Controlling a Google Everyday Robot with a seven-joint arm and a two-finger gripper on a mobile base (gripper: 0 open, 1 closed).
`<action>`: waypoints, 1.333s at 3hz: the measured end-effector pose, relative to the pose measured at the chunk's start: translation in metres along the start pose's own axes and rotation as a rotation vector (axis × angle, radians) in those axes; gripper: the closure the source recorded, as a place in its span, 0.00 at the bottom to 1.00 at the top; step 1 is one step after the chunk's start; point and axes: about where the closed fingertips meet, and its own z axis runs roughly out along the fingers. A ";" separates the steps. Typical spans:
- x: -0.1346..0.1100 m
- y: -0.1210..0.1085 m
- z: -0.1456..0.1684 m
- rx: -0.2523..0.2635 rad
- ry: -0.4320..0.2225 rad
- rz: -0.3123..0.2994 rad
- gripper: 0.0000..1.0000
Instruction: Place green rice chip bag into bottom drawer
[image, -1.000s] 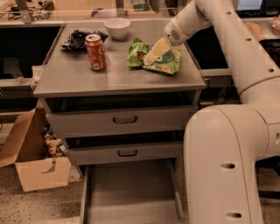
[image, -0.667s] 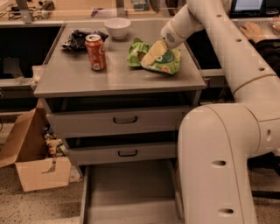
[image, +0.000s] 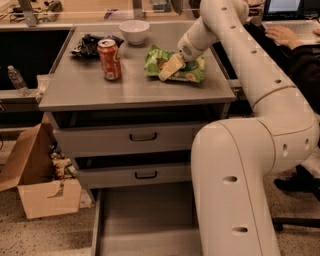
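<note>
The green rice chip bag (image: 193, 71) lies flat on the cabinet top (image: 130, 90), right of centre. My gripper (image: 168, 69) reaches down from the upper right and sits on the middle of the bag, covering part of it. The bottom drawer (image: 145, 220) is pulled out below the cabinet, a wide grey tray with a bare floor. My arm's large body hides the drawer's right side.
A red soda can (image: 109, 59) stands left of the bag. A crumpled black wrapper (image: 87, 44) and a white bowl (image: 134, 31) sit at the back. Two upper drawers (image: 142, 137) are partly open. A cardboard box (image: 40, 185) stands on the floor at left. A person's hand (image: 282, 35) rests at a laptop at right.
The gripper has moved slightly down and left over the bag. The bag has stayed in place on the cabinet top.
</note>
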 end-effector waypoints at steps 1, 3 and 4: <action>0.000 -0.003 -0.009 0.007 -0.011 -0.005 0.72; -0.034 0.009 -0.129 0.132 -0.310 -0.092 1.00; -0.036 0.019 -0.138 0.148 -0.360 -0.084 1.00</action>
